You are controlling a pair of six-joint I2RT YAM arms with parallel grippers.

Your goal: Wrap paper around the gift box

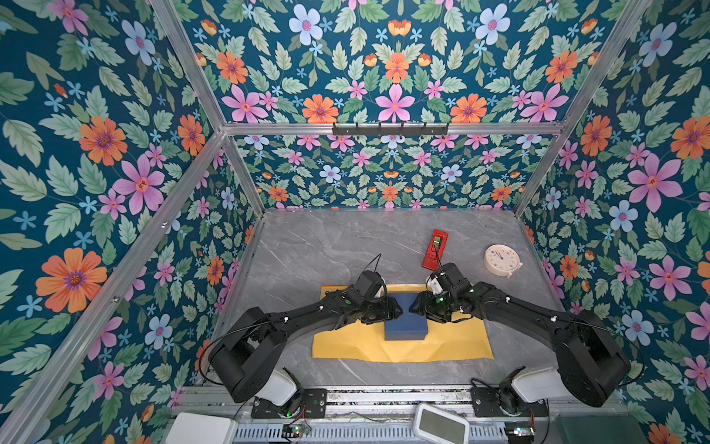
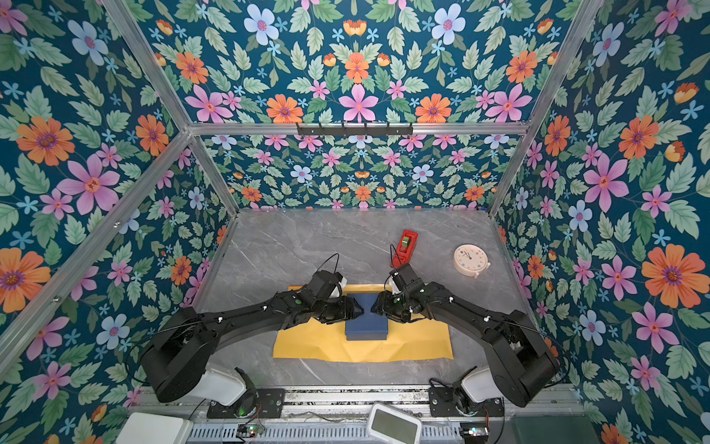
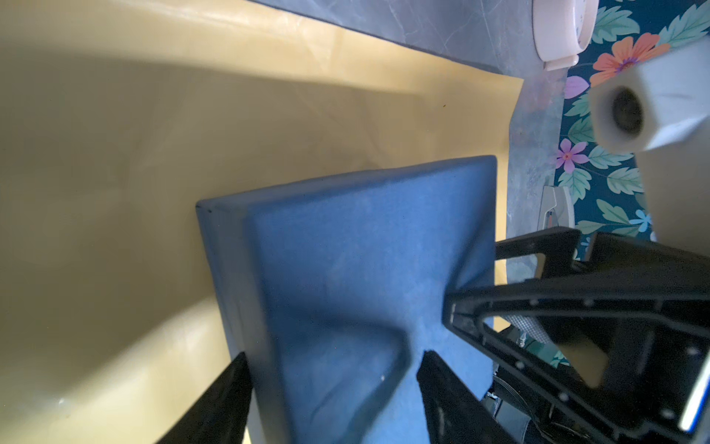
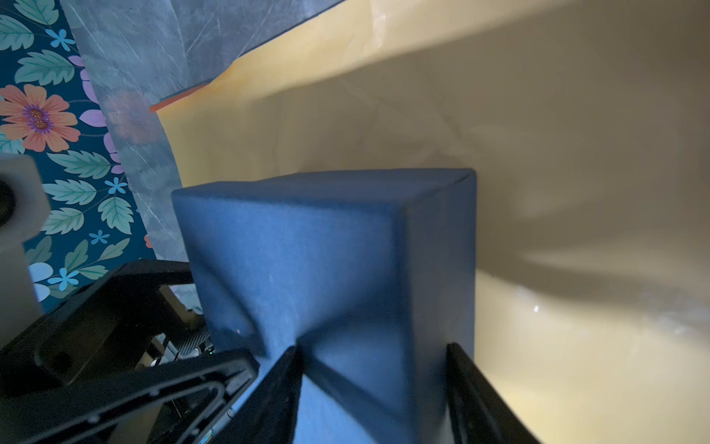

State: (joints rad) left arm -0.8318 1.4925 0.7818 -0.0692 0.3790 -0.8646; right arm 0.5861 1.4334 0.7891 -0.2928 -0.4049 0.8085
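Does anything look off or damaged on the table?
Only the paper: it is creased, with folds between the gift box and its near edge, so it does not lie flat. Nothing looks spilled.

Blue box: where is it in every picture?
Top view: box low in the middle.
Top view: box low in the middle.
Left wrist: box close up, filling the middle.
Right wrist: box close up, filling the middle.
Shared landmark: the yellow paper under it.

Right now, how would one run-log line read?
gift box on paper; left gripper jaws over box top; right gripper jaws over box top; grip unclear; box unwrapped
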